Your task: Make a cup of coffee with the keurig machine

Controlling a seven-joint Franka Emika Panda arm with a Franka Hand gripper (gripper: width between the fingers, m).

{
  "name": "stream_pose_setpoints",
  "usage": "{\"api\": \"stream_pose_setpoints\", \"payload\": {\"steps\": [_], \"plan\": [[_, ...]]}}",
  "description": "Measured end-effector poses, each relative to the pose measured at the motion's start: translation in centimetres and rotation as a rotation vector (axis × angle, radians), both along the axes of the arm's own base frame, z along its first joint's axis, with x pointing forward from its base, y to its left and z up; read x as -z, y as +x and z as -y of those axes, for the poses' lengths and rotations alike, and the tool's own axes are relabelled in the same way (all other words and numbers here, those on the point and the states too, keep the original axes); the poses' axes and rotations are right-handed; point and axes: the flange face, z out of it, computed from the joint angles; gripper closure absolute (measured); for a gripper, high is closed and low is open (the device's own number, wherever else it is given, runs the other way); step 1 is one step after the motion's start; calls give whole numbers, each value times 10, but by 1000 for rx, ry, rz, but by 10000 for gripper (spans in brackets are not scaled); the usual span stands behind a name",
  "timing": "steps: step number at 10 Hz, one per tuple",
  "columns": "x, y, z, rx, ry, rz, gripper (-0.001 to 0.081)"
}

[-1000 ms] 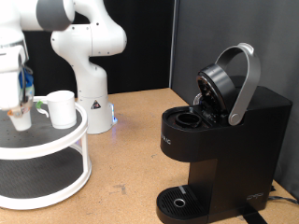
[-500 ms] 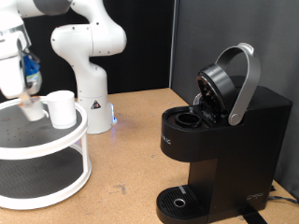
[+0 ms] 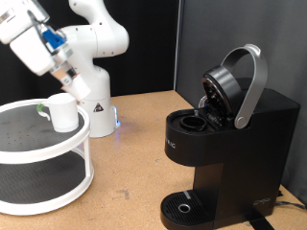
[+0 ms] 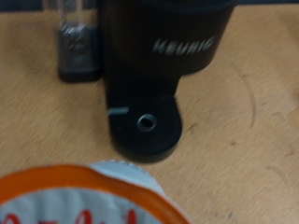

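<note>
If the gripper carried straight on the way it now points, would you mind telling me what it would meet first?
Probably the keurig machine: the wrist view looks along the fingers at its front and round drip tray, across open tabletop. The pod fills the near foreground. Depth is unclear, so the tabletop short of the machine could come first.

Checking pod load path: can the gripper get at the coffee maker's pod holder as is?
Probably yes. The coffee maker has its lid raised, the pod holder is uncovered, and nothing stands between it and the gripper above the white shelf.

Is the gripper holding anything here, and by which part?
The gripper apparently holds a white, orange-rimmed pod. Where the fingers grip it cannot be told.
</note>
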Motion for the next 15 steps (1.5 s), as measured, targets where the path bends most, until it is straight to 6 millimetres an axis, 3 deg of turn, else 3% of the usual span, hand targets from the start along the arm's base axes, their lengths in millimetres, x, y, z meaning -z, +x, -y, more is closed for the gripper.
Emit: {"api": "stream_pose_setpoints", "payload": {"steps": [4, 7, 10, 15], "plan": [[-5, 6, -11, 33, 61, 12, 378], [-21, 25, -44, 6, 184, 40, 378], [-34, 46, -83, -118, 190, 4, 378], [-30, 51, -88, -130, 211, -23, 378]]}}
